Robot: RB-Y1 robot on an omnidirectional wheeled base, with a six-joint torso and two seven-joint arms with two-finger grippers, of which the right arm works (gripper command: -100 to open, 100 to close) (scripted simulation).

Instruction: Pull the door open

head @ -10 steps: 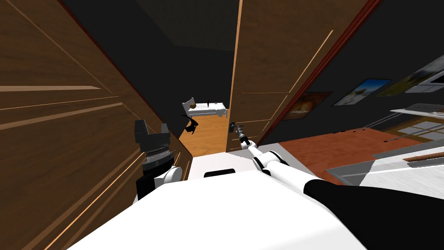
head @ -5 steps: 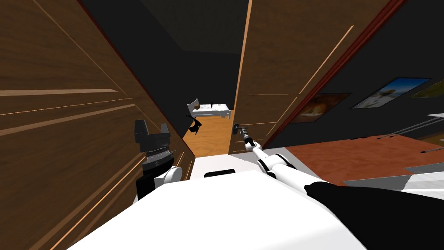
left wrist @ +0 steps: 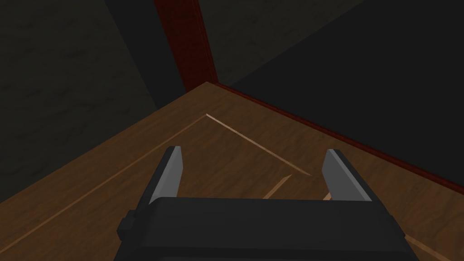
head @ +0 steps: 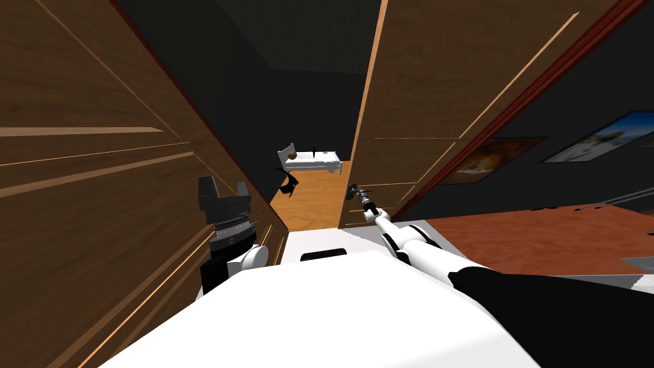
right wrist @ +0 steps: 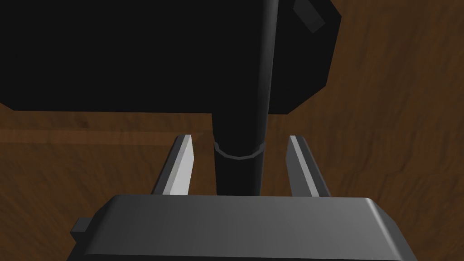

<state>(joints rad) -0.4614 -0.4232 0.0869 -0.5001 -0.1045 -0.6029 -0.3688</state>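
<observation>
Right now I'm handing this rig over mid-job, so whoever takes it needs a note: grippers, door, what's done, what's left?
Right gripper: open, fingers either side of the dark door handle, a gap on each side, not pressing.
Left gripper: open, idle by the brown panel on my left.
Door: brown, ajar; a wooden floor and a white bed show through the gap.
Done: handle reached, door partly open.
Left: probably close on the handle, then pull wider.
</observation>
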